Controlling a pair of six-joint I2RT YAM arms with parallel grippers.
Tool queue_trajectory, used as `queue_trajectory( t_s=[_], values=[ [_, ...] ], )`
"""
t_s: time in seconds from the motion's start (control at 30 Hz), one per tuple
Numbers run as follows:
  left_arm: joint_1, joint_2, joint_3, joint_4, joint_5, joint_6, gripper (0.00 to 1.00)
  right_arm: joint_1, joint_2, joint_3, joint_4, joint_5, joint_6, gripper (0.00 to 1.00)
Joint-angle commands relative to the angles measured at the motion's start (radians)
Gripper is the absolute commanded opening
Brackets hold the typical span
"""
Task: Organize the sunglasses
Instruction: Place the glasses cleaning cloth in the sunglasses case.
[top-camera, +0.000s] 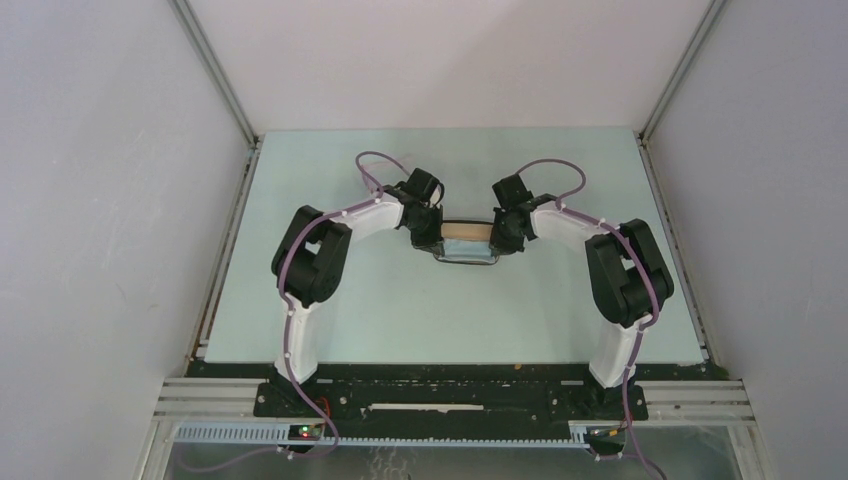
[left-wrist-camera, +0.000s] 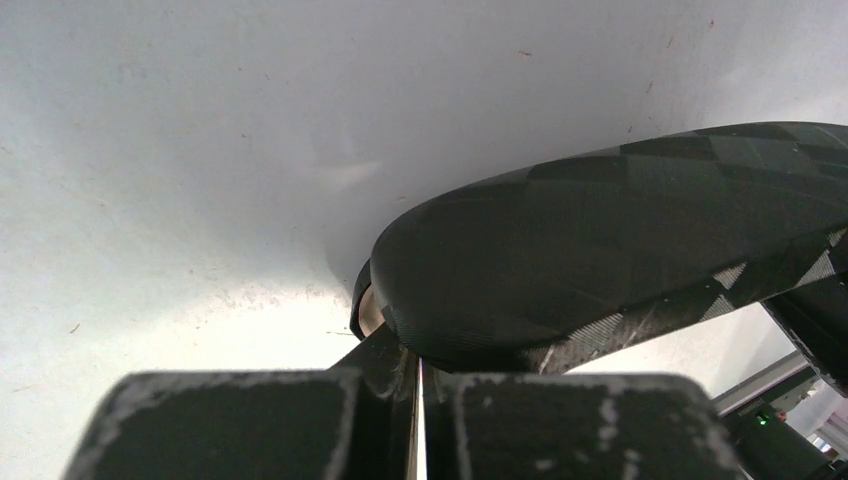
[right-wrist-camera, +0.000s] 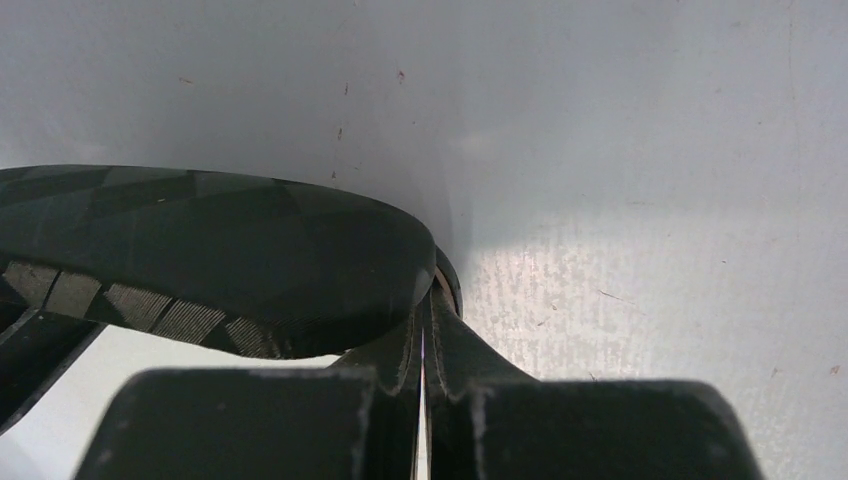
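L gripper: fingers pressed together, nothing seen between them, only a hairline slit. Tips sit right at the case's left end, touching or just shy of it, can't tell which. The case lies mid-table, long axis running L-R, straight across btwn the two arms. A tan lining strip shows along its far edge, so the lid looks ajar.

Sunglasses: can't make them out in any view. Prob inside the case, a guess only.

R gripper: also pinched shut on nothing, tips at the case's right end, mirror of the L. Neither arm is nearer, each at one end. Next move likely turns on that end-to-end line, i.e. both working the lid together.
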Motion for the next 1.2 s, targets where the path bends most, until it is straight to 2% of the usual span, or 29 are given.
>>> queue_trajectory(
  t_s=[0.0, 0.3, 0.67, 0.9, 1.17],
  values=[
    [0.006, -0.052, -0.032, 0.002, -0.023, 0.017, 0.0, 0.004, -0.002, -0.012, 0.023, 0.062, 0.001, 0.0],
    [0.004, -0.06, -0.028, -0.003, -0.037, 0.017, 0.0, 0.024, -0.006, -0.024, 0.049, 0.104, 0.009, 0.0],
    [-0.003, -0.111, -0.039, -0.002, -0.086, -0.009, 0.28, 0.035, -0.007, -0.024, 0.051, 0.127, 0.007, 0.01],
    [-0.004, -0.139, -0.05, -0.004, -0.101, -0.015, 0.3, 0.043, -0.005, -0.025, 0.053, 0.128, 0.006, 0.06],
    [-0.005, -0.162, -0.073, -0.002, -0.117, -0.032, 0.38, 0.046, -0.01, -0.025, 0.052, 0.133, 0.005, 0.1]
  ],
)
